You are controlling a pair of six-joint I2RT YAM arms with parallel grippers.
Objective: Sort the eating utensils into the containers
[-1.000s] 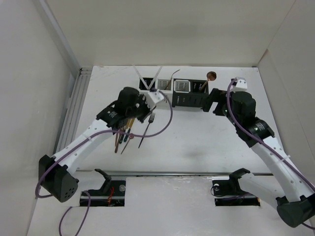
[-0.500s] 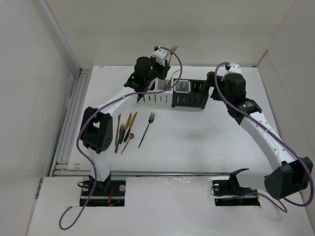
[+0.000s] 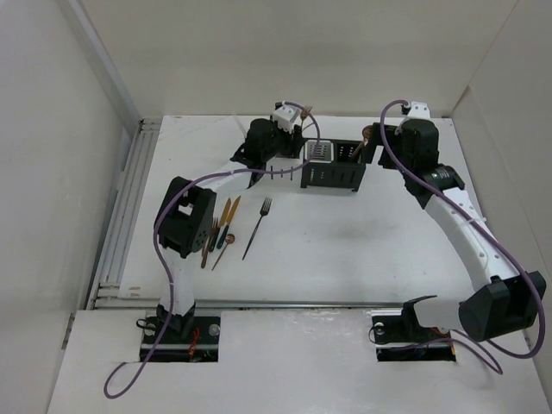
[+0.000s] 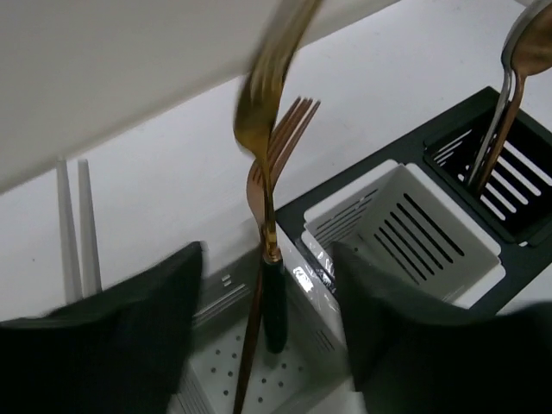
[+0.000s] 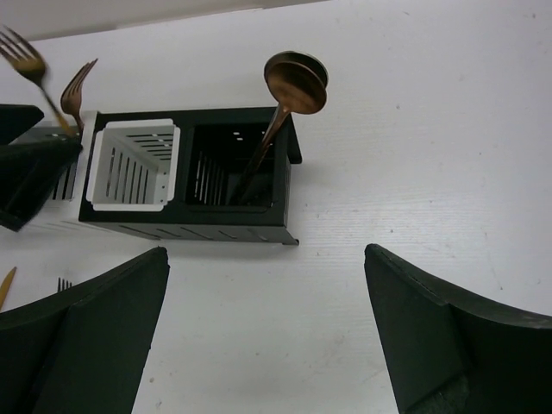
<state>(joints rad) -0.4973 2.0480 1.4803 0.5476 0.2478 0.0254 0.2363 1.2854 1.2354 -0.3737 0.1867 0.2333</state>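
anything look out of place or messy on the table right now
Yes: a bunch of utensils and a lone fork lie loose on the table, in front of the containers rather than in them. Nothing looks spilled or broken.

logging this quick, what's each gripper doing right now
Left gripper: open, gold fork standing free in the white caddy.
Right gripper: open, empty.
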